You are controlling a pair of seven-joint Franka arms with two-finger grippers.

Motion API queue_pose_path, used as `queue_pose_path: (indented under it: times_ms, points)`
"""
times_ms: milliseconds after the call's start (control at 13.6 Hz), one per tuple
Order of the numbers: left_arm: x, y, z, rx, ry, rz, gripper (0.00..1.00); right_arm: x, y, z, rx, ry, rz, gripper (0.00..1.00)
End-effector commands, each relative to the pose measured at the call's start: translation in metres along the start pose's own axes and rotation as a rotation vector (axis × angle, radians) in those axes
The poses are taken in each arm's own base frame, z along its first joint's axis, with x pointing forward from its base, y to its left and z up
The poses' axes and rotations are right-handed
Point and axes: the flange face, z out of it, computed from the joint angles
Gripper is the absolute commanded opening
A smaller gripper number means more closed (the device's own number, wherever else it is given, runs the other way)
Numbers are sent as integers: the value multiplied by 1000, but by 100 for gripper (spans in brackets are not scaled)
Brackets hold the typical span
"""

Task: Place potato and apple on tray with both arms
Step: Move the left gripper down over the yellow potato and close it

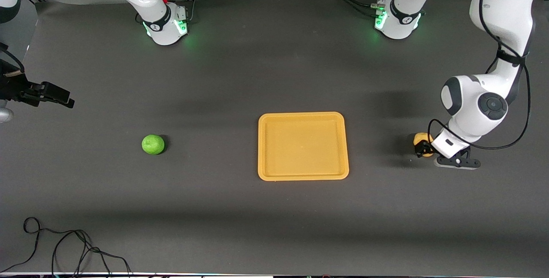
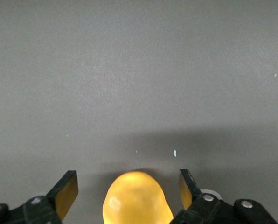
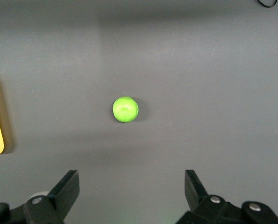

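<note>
My left gripper (image 2: 128,189): down at the table's left-arm end, fingers spread wide around the lumpy yellow-tan potato (image 2: 138,199), gaps on both sides.

My right gripper (image 3: 131,189): raised above the right-arm end, fingers apart, empty.

Small round green apple (image 1: 153,144): on dark tabletop, toward the right arm's end.

Flat orange-yellow plastic tray (image 1: 303,146): between apple and potato, bare.
</note>
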Motion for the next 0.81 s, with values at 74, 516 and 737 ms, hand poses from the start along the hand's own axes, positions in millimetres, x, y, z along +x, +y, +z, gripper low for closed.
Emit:
queue_pose_path:
  times_ms: [74, 516, 737]
  points:
    - [-21, 1, -7, -5, 7, 16, 96, 1, 1, -2, 3, 4, -18, 100]
    - [-46, 10, 19, 1, 31, 24, 93, 1, 1, -1, 3, 2, -18, 100]
    - [-50, 11, 27, 2, 34, 27, 72, 2, 1, 0, 3, 0, -18, 100]
